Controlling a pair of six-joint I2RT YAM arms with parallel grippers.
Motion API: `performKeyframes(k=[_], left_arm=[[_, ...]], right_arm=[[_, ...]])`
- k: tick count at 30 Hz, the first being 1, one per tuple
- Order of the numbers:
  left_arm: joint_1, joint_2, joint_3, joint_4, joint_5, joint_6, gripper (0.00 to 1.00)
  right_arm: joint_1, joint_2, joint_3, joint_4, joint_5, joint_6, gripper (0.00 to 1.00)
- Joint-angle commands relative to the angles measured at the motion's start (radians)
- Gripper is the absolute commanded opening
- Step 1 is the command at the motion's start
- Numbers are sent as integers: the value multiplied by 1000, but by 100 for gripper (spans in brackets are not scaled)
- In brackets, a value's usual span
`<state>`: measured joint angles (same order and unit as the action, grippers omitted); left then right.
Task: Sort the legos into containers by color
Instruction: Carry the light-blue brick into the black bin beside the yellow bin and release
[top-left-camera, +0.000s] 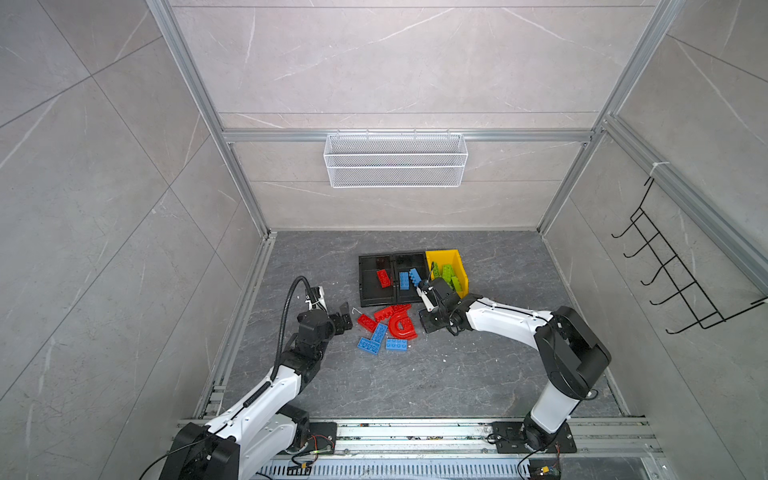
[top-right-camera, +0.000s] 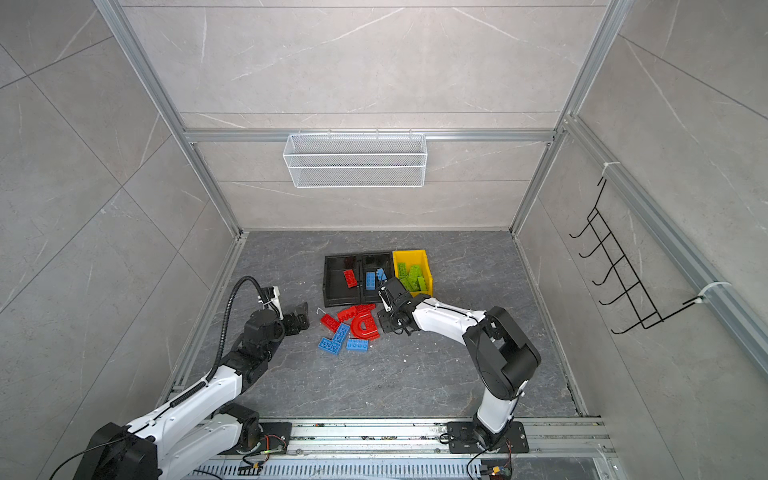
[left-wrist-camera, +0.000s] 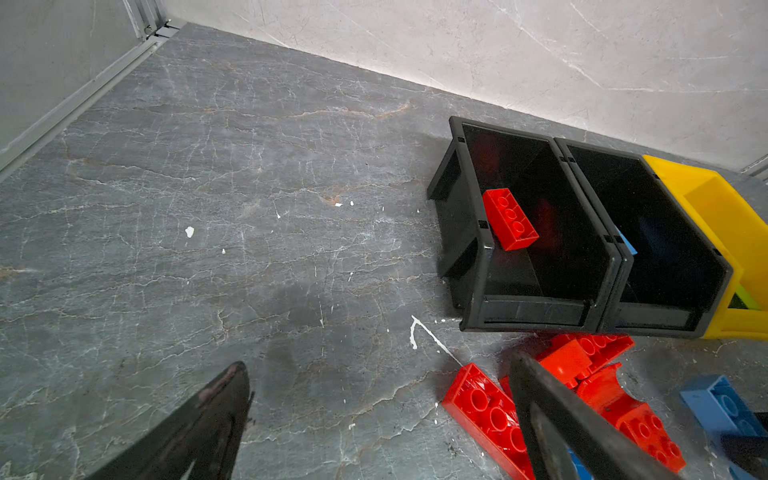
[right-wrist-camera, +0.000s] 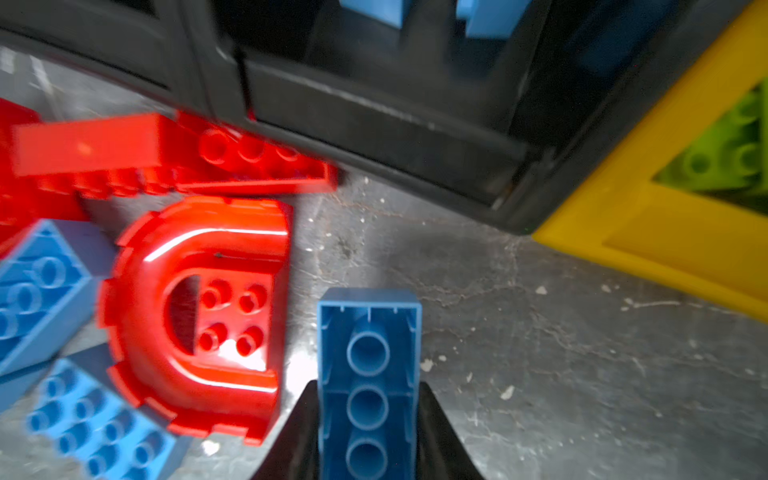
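Glossy moulded plastic, hollow and round-tubed underneath: the blue brick is clamped in the right pincer, underside to the wrist camera, over the veined grey bench just in front of the middle black bin. Three open rectangular bins stand side by side (two black, one yellow bin). One red brick lies in the left black bin. The right arm reaches in with its elbow bent. The left pincer hangs low and wide apart near the curved red arch.

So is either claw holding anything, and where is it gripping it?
The right gripper pinches a blue lego brick by its two long sides near one end. The left gripper is open, holding nothing.
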<state>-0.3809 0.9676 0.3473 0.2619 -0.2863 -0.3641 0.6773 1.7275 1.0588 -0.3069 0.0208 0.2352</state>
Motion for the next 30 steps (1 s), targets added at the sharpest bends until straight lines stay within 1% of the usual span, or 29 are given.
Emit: performKeyframes(k=[1,5,7,8,9,10,12,14,17,21,24,28,30], left_arm=[[2,-4,26,44,31,-18,100],[2,5,40,44,89,-43,100],[1,0,41,40,125,-100,99],[-2,0,19,82,153,-107,99],[-7,4,-10,160,191,-88,99],[-7,11,-17,193,193,-75,100],[-7,20,6,152,156,-73,100],[-7,26,12,132,151,-64,100],[-7,34,-17,152,172,-43,100],[-7,23,-6,101,118,-32,100],[-7,13,-4,94,104,-26,100],[-7,21,-5,99,105,-27,100],[-7,26,2,91,104,-32,100]], right_arm=[[-11,-48,30,17,-53,-2,25],[-49,-28,137,-31,-102,-40,24],[-71,-13,186,-34,-117,-52,24],[-82,-3,206,-32,-128,-54,24],[-95,12,231,-29,-138,-56,23],[-106,32,261,-31,-140,-56,23],[-120,66,315,-34,-140,-56,23],[-129,99,361,-32,-138,-51,23],[-138,156,420,-25,-135,-42,24],[-156,250,508,-37,-124,-34,24],[-163,300,555,-40,-125,-34,25],[-166,350,604,-45,-133,-32,30],[-168,368,626,-53,-130,-33,40]])
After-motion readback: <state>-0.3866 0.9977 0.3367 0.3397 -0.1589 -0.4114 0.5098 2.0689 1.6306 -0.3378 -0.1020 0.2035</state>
